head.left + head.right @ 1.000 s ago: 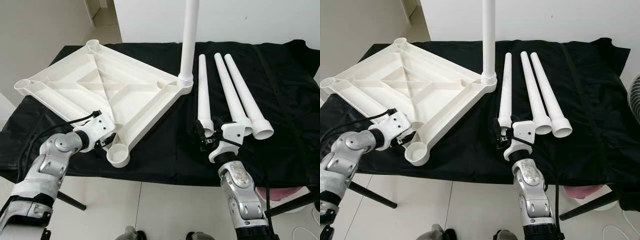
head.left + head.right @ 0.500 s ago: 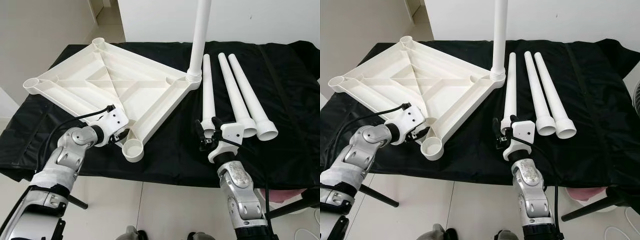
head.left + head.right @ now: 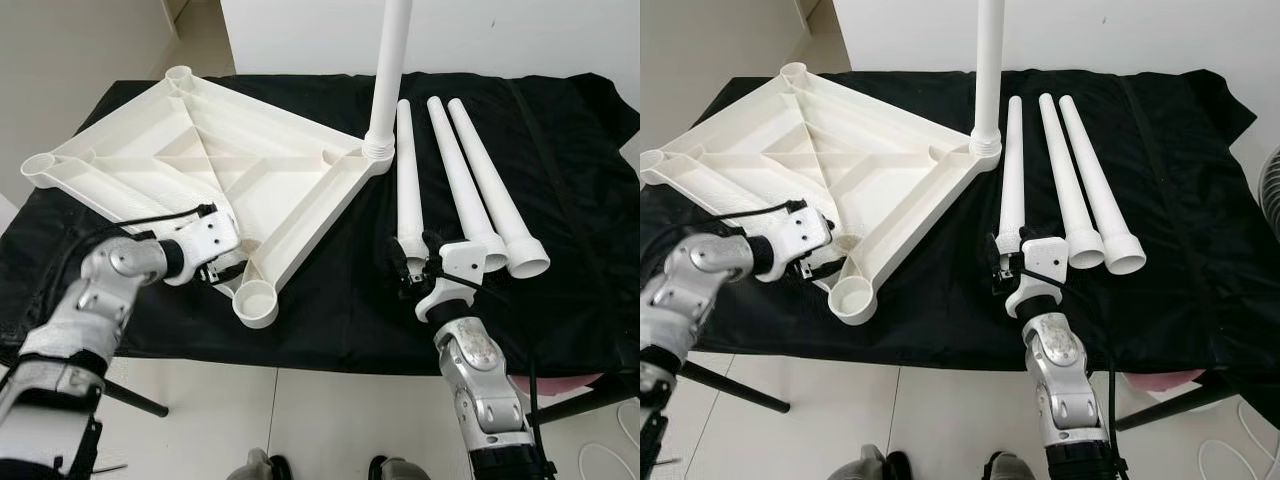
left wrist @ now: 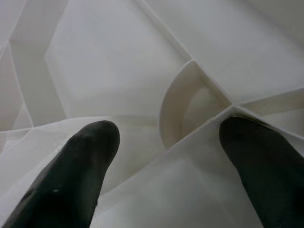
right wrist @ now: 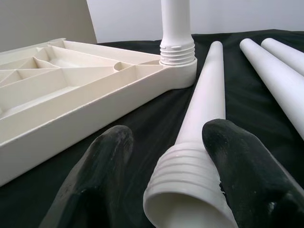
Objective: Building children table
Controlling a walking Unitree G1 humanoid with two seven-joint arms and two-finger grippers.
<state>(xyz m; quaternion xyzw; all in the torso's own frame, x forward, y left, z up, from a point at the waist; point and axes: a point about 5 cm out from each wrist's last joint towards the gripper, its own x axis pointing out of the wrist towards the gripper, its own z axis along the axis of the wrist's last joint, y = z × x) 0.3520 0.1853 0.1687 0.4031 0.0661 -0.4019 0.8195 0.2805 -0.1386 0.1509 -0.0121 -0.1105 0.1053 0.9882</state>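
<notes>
Tabletop, white moulded plastic, ribbed underside up (image 3: 215,175), lies on the left half of the black-draped desk (image 3: 560,150). One white tapered plastic leg (image 3: 388,60) stands upright, screwed into its far-right corner socket. The near corner socket (image 3: 258,303) is vacant and lies just short of the desk's near edge.

Change over the last second: the left end effector (image 3: 222,268) has barely moved and is no nearer that vacant socket. Its fingers (image 4: 71,175) are spread, straddling a rib just inside the rim, not closed on it. The tabletop seems to have turned slightly, though the head camera also moved, so uncertain.

The right end effector (image 3: 415,272) has stayed put. Fingers (image 5: 242,175) are open on either side of the threaded end of the nearest loose white leg (image 3: 406,175), which lies flat just right of the tabletop; no clamp yet. Two more loose white legs (image 3: 480,185) lie further right.

Judgement: left braces the tabletop, right picks the second leg.
</notes>
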